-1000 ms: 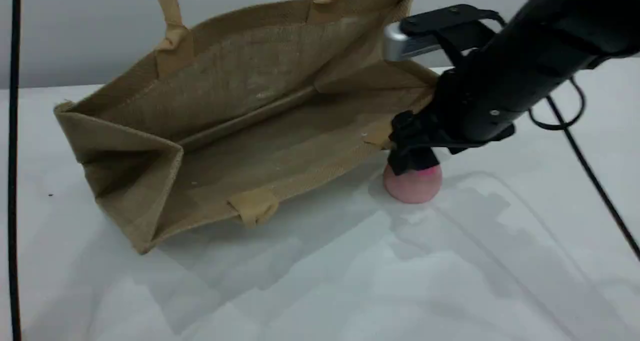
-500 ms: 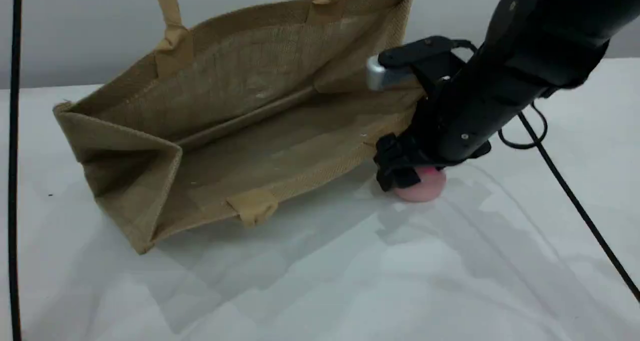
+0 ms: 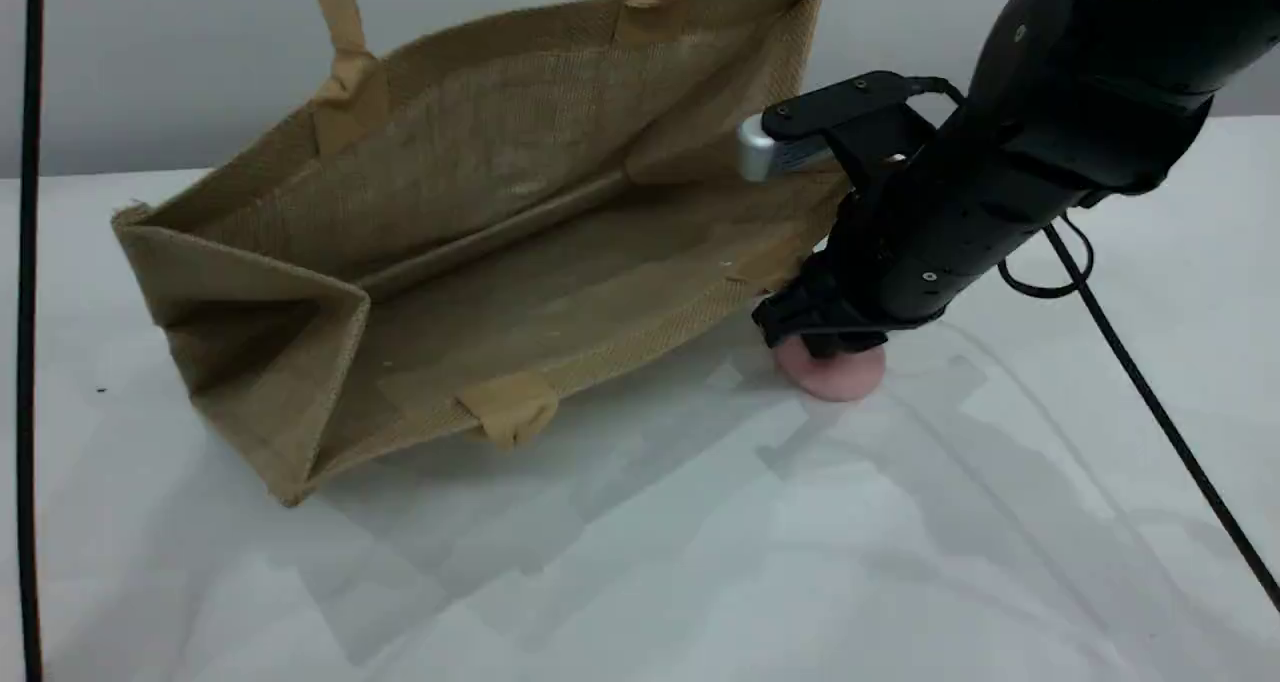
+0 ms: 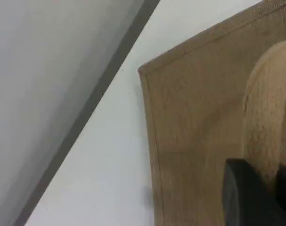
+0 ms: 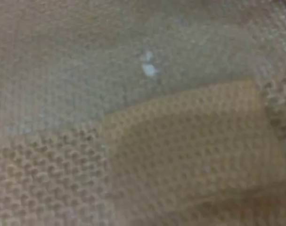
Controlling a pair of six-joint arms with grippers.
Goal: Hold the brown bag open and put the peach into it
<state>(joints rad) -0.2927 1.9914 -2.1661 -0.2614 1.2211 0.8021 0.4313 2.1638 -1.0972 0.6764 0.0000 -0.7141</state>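
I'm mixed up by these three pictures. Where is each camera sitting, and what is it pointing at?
Scene view: a fixed camera looking down across the white table at the brown bag and the peach; the right arm and right gripper show.
Left wrist view: rides the left arm, looks at the bag's outside and a handle; two dark fingertips show.
Right wrist view: rides the right arm, very close to blurry bag weave; no gripper shows.
Shared: all three see the bag.

Soft even light; right wrist view blurred.

A lab: bare white table (image 3: pixel 640 562), plain grey wall (image 3: pixel 150 62).
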